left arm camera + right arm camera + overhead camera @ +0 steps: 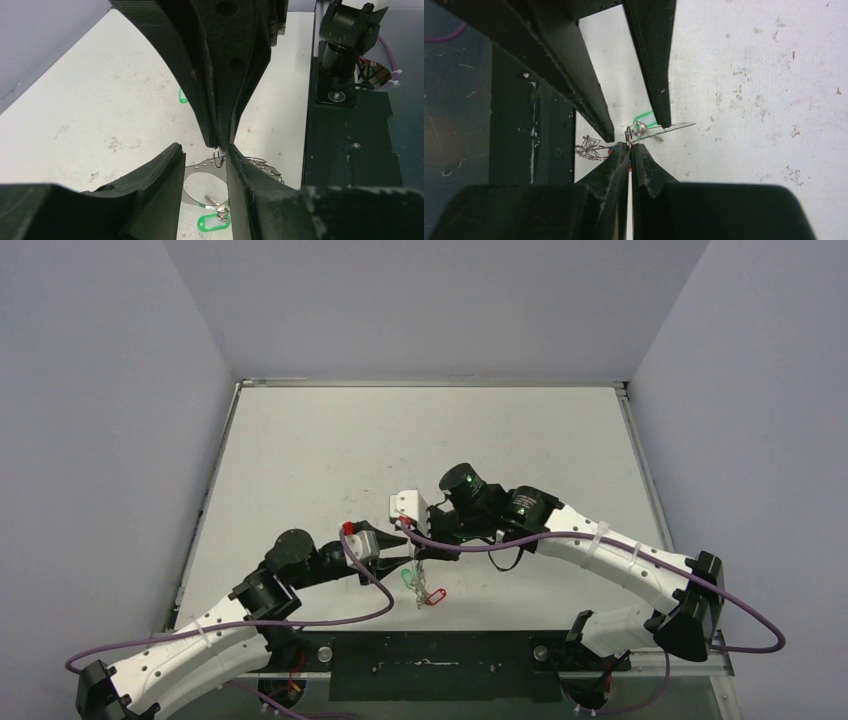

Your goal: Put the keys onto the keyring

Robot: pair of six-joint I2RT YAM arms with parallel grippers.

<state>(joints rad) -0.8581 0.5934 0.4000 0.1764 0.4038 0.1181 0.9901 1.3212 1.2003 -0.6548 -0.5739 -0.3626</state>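
The keyring (pixel 419 578) hangs edge-on between the two arms, above the table near its front edge. My right gripper (pixel 629 146) is shut on one small wire loop at the hoop's rim, and the hoop (pixel 676 126) dangles from that loop. A key with a green tag (pixel 213 222) hangs on the keyring (pixel 201 166); a red tag (pixel 435 597) hangs lower. My left gripper (pixel 204 150) is open, its fingers both short of the hoop just below the right gripper's tips, gripping nothing. More wire loops (pixel 586 147) bunch along the rim.
The black base plate (pixel 430 655) with the arm mounts runs along the near table edge, in front of the hanging keyring. Purple cables (pixel 330 620) loop off both arms. Grey walls enclose the scuffed white table (pixel 420 440) on three sides.
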